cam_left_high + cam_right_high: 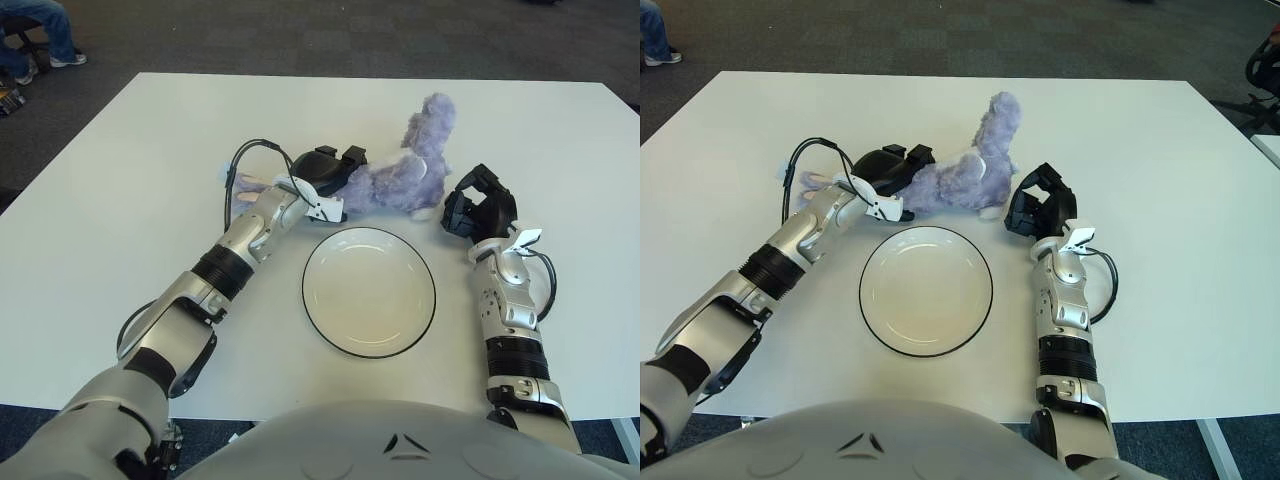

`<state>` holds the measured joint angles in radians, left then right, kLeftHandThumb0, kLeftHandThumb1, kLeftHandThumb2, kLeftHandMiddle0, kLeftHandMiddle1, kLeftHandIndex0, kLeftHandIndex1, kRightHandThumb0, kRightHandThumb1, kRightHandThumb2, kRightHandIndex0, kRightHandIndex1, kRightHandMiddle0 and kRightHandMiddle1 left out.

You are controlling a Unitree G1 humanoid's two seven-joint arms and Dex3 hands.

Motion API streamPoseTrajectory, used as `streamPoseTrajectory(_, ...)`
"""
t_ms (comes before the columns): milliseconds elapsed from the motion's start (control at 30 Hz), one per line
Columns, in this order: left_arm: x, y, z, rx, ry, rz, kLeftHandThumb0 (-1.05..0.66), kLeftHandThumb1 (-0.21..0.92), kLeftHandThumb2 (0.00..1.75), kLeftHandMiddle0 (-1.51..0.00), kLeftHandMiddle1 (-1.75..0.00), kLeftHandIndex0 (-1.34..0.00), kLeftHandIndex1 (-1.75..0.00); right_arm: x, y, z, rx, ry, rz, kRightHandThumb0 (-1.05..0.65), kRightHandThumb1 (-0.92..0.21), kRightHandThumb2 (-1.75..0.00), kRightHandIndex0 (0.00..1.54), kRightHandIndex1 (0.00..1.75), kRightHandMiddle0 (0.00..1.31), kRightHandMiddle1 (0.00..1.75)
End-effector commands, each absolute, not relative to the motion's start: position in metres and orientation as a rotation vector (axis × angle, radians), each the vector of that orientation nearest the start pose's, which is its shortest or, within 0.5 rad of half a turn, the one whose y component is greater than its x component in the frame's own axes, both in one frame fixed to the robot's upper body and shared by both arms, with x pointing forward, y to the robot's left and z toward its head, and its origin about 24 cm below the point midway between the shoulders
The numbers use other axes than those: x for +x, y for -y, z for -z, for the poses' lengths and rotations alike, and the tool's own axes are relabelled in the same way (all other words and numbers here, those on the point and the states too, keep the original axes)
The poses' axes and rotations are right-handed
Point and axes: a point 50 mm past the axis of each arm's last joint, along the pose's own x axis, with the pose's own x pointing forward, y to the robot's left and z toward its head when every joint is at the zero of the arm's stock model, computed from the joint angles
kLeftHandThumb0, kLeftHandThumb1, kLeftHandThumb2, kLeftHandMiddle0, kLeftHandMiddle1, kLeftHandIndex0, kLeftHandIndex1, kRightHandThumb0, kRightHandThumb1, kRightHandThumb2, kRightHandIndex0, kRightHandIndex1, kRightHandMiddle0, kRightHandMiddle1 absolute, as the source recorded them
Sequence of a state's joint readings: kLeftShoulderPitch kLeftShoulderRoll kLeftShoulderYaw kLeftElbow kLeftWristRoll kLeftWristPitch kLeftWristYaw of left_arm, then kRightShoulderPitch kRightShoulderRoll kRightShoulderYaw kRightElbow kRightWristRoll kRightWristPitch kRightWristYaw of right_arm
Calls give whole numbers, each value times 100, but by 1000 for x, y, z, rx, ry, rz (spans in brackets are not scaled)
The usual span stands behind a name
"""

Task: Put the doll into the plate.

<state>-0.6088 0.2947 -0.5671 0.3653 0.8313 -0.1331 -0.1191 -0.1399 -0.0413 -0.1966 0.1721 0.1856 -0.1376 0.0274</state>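
Fingers (pixel 352 155) of the left hand (pixel 325 172), black and three in number, curl over the near end of the lavender plush doll (pixel 400 178) at upper centre of the frame, still closing on its fur; whether the grip is fully secure cannot be told, since the palm hides the contact. The doll lies on the white rectangular table (pixel 120 180), its body stretched toward the right and one fluffy limb raised toward the top of the frame. A pale pink-and-lilac part of it shows to the left of the hand, behind the looping black wrist cable (pixel 232 185). The round white plate with a dark rim (pixel 369 291) sits at centre frame, just below the doll and apart from it, holding nothing. The right hand (pixel 478 212) shows at centre right, just beside the doll's right end and above the plate's right edge, its fingers loosely curled around nothing.

Step in hand, as judged: securing the grasp, with the doll not yet lifted. The next move calls for raising the doll clear of the table, carrying it a short way toward the bottom of the frame over the rim, and releasing it only when most of the soft body lies inside the plate, since trailing limbs may hang over the edge.
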Motion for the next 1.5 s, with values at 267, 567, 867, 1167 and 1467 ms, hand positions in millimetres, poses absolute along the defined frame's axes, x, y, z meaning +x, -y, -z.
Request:
streamPoseTrajectory(267,314,-64,-61,1313,308,739,0,5,158,-84,-161,-60,-175,277,198,-55,166,133,140,-52,-23,-143,123,175,69,175)
streamPoseTrajectory(567,315,-65,-61,1342,315,733,0,-4,163,-94,-150,-68,-175,277,198,-55,164,131,136,-52,-23,-142,122,175,69,175)
streamPoseTrajectory(867,315,-65,-63,1374,357,727,0,-9,168,-98,-148,-73,-175,277,198,-55,163,131,134,-52,-23,-142,122,175,69,175)
streamPoseTrajectory(1167,315,-65,-63,1350,335,702,0,-10,168,-100,-144,-74,-175,277,199,-55,159,130,134,-51,-23,-142,122,175,68,175)
streamPoseTrajectory(1467,315,-66,-63,1311,313,663,0,-8,165,-100,-143,-71,-175,277,199,-54,168,127,136,-51,-23,-142,122,175,68,175)
